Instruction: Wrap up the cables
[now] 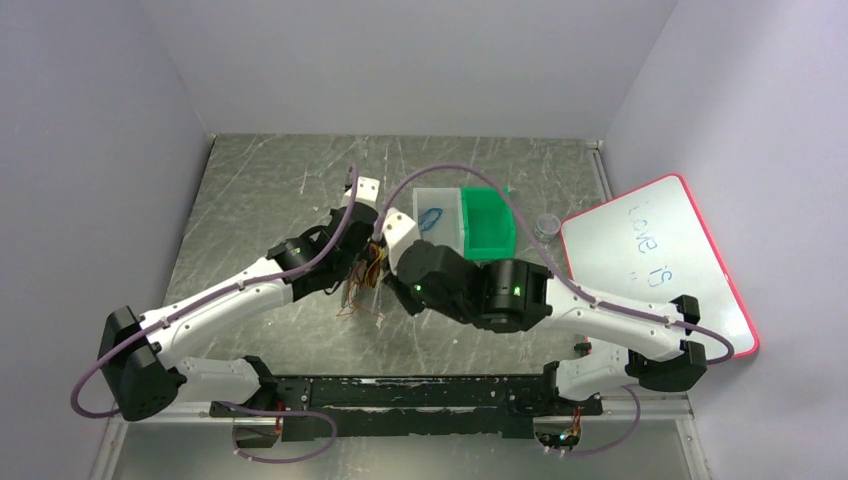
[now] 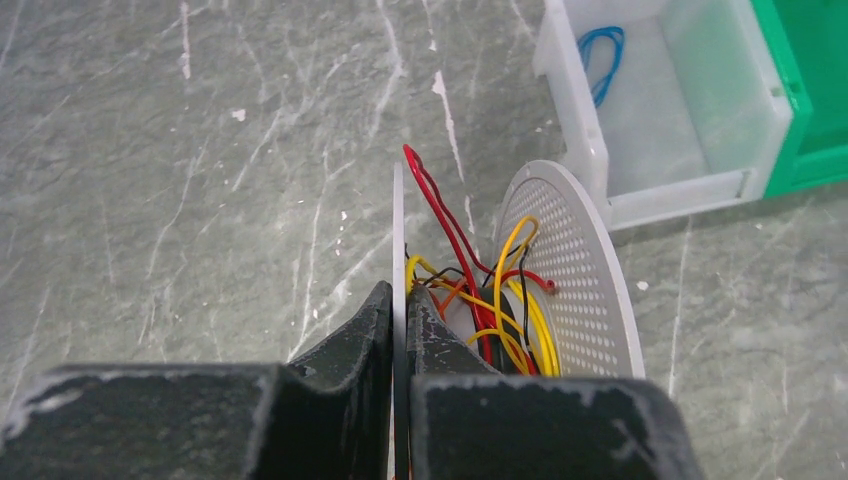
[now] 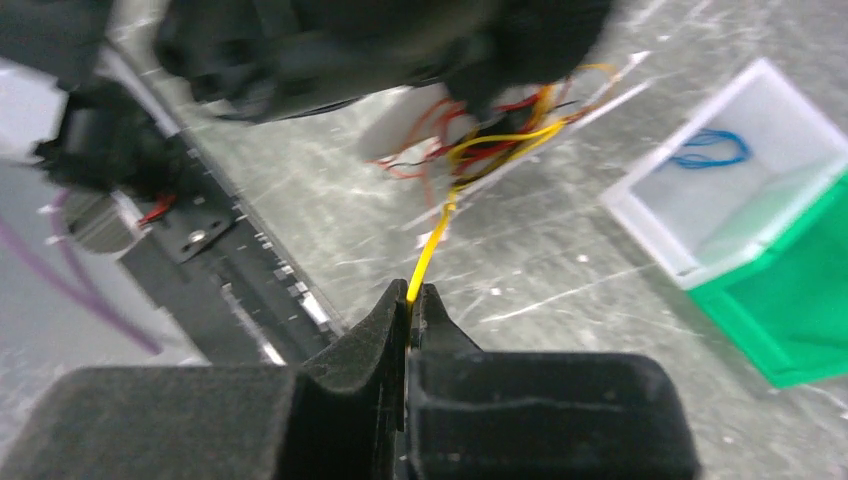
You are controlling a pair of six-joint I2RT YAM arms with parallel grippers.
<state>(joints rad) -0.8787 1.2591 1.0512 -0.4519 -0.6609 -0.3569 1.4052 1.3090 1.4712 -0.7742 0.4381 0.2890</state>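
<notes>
The cables (image 2: 500,300) are thin yellow, red and orange wires, loosely bunched between the two white discs of a spool. One disc is perforated (image 2: 580,270). The other shows edge-on (image 2: 397,220). My left gripper (image 2: 398,300) is shut on that thin disc edge and holds the spool above the table. My right gripper (image 3: 410,295) is shut on one yellow cable (image 3: 430,250), which runs taut up to the wire bunch (image 3: 500,135). In the top view the wires (image 1: 365,278) hang between the two wrists, and both grippers' fingers are hidden there.
A clear bin (image 1: 447,197) holds a small blue wire coil (image 1: 431,218); a green bin (image 1: 488,245) stands next to it. A small clear cup (image 1: 547,225) and a red-rimmed whiteboard (image 1: 660,265) lie at the right. A black rail (image 1: 400,398) runs along the near edge.
</notes>
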